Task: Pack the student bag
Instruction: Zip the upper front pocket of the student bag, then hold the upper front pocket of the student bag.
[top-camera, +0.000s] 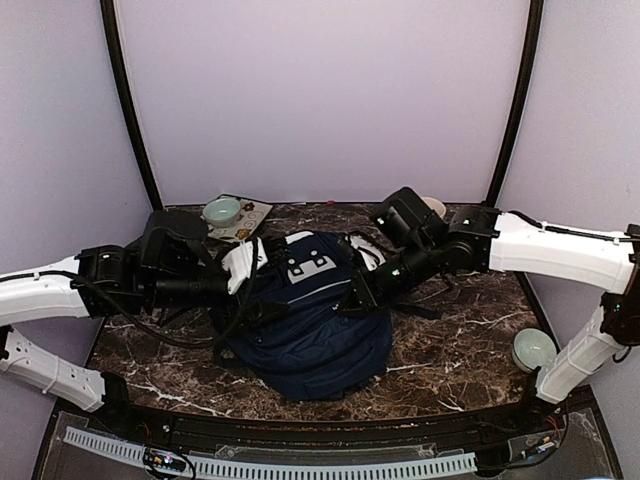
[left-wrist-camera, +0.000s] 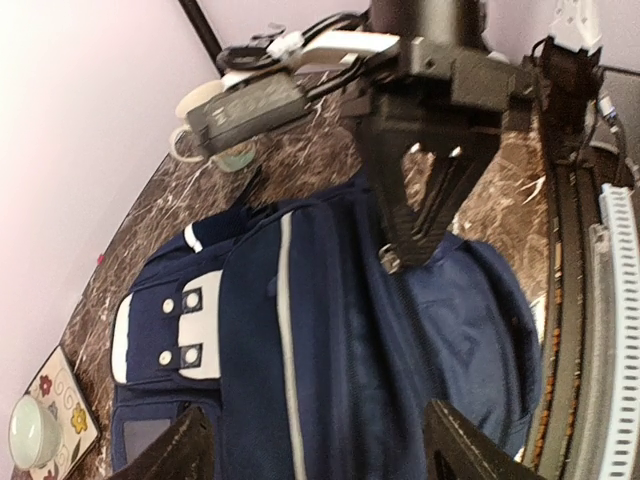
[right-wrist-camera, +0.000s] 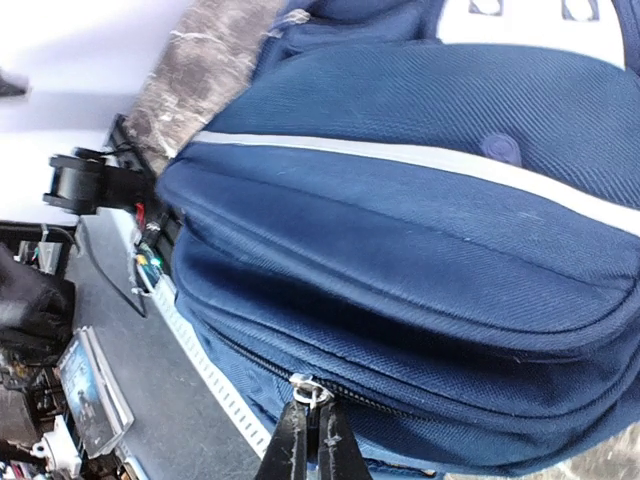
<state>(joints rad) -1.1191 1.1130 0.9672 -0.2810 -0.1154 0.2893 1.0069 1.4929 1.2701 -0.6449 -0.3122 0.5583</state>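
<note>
The student bag (top-camera: 312, 330) is a navy backpack with a white stripe, lying flat in the middle of the marble table. My right gripper (right-wrist-camera: 313, 432) is shut on the metal zipper pull (right-wrist-camera: 310, 390) at the bag's side seam; the left wrist view shows that same gripper (left-wrist-camera: 398, 250) pinching the pull. Over the bag's left side my left gripper (left-wrist-camera: 320, 452) stands open. Its dark fingertips (left-wrist-camera: 182, 448) are spread wide above the fabric (left-wrist-camera: 340, 340) and hold nothing. Seen from above, both grippers' fingers are over the middle of the bag, left (top-camera: 243, 292) and right (top-camera: 357, 298).
A pale green bowl (top-camera: 222, 210) sits on a patterned tray (top-camera: 252, 213) at the back left. Another bowl (top-camera: 533, 348) stands at the right by the right arm's base. A cup (top-camera: 435, 206) is behind the right arm. A perforated rail (top-camera: 300, 466) runs along the near edge.
</note>
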